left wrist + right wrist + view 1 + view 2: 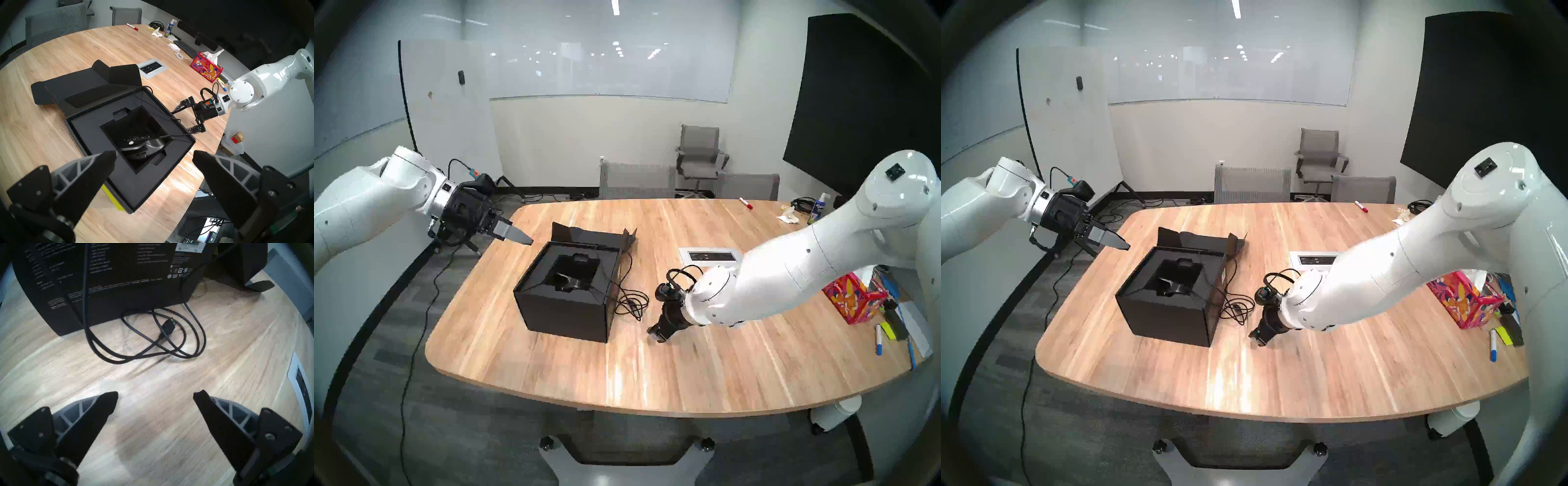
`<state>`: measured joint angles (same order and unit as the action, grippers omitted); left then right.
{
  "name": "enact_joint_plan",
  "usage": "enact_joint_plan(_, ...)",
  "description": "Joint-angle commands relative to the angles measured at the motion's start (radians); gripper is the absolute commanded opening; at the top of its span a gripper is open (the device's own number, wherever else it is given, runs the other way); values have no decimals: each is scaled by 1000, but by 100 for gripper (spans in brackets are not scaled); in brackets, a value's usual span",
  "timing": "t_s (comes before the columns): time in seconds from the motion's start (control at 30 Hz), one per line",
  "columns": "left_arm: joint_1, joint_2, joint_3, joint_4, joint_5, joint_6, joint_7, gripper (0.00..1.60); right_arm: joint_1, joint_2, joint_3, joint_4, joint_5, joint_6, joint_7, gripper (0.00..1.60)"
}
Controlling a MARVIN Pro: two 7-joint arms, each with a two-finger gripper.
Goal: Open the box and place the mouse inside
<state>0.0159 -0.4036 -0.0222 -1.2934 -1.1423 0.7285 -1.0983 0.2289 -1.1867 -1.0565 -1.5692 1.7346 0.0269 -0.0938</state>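
The mouse was seen lying inside the opened box, its cable left coiled on the table at the box's three o'clock. The right gripper was held wide open and empty near the coil, the left gripper likewise empty; gathering the cable was judged to be required next.

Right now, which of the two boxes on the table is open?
The black box: its lid is folded back and the mouse lies inside. The red floral tissue box just has a tissue sticking out of its top slot.

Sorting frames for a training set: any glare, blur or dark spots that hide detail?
Head views: streaky glare on the table. Left wrist view: the mouse sits in the deep shadow of the box. Right wrist view: soft blur, with the cable still readable.
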Motion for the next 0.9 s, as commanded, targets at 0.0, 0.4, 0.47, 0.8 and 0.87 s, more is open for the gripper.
enact_joint_plan(0.0, -19, 0, -14, 1, -6, -1, -21, 160, -9, -25, 10, 63, -32, -19, 38, 160)
enact_joint_plan(0.4, -20, 0, -13, 1, -6, -1, -21, 160, -41, -42, 21, 127, -65, -44, 55, 160)
enact_joint_plan(0.47, -20, 0, -13, 1, -6, -1, -21, 160, -47, -44, 22, 138, -72, -49, 56, 160)
enact_joint_plan(0.8, -20, 0, -13, 1, -6, -1, -22, 160, -79, -50, 31, 186, -99, -83, 53, 160)
enact_joint_plan(0.87, -20, 0, -13, 1, -6, -1, -22, 160, -91, -56, 34, 207, -102, -89, 62, 160)
